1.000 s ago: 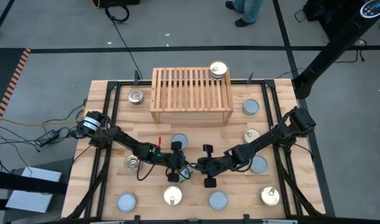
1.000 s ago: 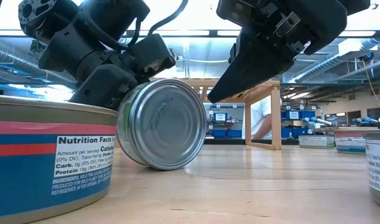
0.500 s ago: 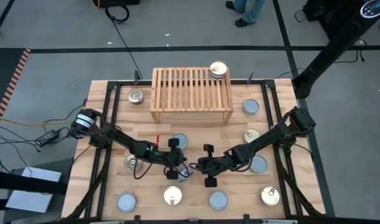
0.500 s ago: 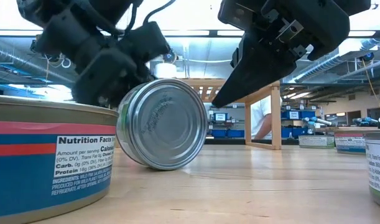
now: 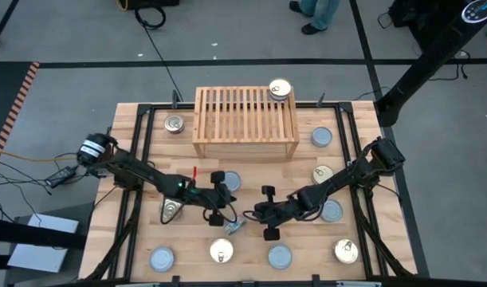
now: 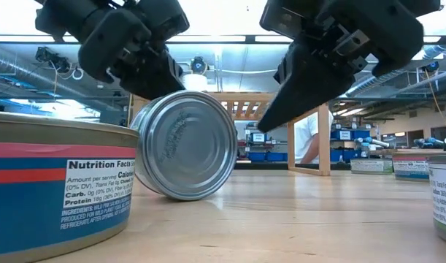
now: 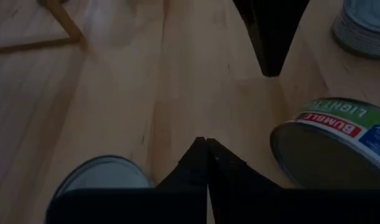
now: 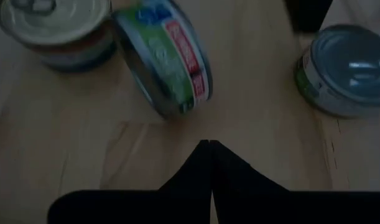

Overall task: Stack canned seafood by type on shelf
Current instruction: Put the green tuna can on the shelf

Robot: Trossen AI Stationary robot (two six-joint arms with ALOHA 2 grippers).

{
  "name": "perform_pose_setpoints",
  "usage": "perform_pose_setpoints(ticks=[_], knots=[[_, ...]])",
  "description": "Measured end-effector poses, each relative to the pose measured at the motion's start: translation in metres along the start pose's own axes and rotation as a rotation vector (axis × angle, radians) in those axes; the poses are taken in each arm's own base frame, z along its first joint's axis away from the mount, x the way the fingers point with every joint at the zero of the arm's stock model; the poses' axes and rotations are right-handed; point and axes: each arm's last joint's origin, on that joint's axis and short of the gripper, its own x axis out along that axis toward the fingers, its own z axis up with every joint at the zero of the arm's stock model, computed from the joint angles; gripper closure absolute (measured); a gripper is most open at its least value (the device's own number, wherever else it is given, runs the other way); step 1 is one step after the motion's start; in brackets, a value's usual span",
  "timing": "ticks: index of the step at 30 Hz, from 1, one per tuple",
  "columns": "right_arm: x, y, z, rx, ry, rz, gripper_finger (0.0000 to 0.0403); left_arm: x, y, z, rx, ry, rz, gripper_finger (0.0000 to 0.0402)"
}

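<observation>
On the table (image 5: 131, 127), a tipped tin (image 6: 186, 145) lies on edge between the closed, empty left gripper (image 5: 225, 214) and the closed, empty right gripper (image 5: 255, 214).

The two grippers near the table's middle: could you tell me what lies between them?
In the high view, a tin tipped on its edge lies between the shut left gripper and the shut right gripper, slightly nearer the table's front. Otherwise bare wood.

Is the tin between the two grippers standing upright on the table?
No. In the low view the tin lies tipped on its edge, its round silver end facing the camera.
</observation>
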Motion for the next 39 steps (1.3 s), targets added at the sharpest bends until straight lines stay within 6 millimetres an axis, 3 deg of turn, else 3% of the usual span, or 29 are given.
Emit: perform_pose_setpoints(ticks=[6,13,22,33,39], knots=[[-0.006,0.003,-0.001,-0.011,0.017,0.003,0.0394,-0.013,0.003,0.006,-0.077,-0.018,0.012,0.0393],[-0.012,0.005,-0.006,-0.022,0.053,-0.025,0.0394,-0.024,-0.002,0.007,-0.127,-0.01,-0.009,0.0345],[-0.013,0.005,-0.01,-0.02,0.088,-0.04,0.0394,-0.031,-0.015,0.004,-0.185,0.028,-0.046,0.0275],[-0.013,0.004,-0.012,-0.051,0.118,-0.04,0.0394,-0.046,-0.036,0.025,-0.245,0.008,-0.106,0.0198],[-0.011,-0.001,-0.011,-0.096,0.122,-0.044,0.0394,-0.048,-0.049,0.024,-0.286,0.016,-0.135,0.0167]])
